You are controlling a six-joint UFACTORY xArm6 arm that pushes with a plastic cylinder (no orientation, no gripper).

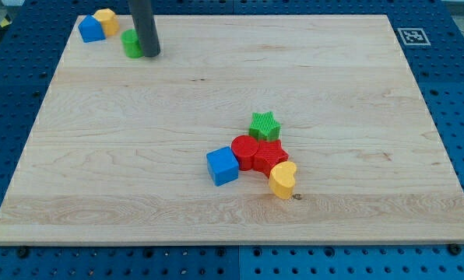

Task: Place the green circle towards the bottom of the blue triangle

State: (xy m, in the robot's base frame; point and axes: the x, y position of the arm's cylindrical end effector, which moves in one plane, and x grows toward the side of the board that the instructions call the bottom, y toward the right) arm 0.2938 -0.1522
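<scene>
**Green circle at the far left, our tip touching its right side**

Green circle (130, 43) sits near the far left corner of the wooden board (216, 78), just right of the blue triangle (91, 29), which has a yellow block (106, 19) touching its far right side. We carry no jaws to open or close, only a dark rod, and our tip (150, 54) rests against the circle's right edge, partly hiding it.

We judge the circle to be a small, light, rigid plastic piece that should slide easily on the smooth wood. Being round, it will likely roll off the tip's line if pushed off-centre, so contact through its middle matters. To bring it to the near side of the triangle, we would want to press from its far right side, pushing toward the near left.

The triangle and yellow block look equally light, so a stray nudge could shift them.

Well apart, near the board's middle, lies a cluster: a green star (264, 125), two red blocks (257, 152), a blue cube (223, 166) and a yellow heart (282, 180).
</scene>
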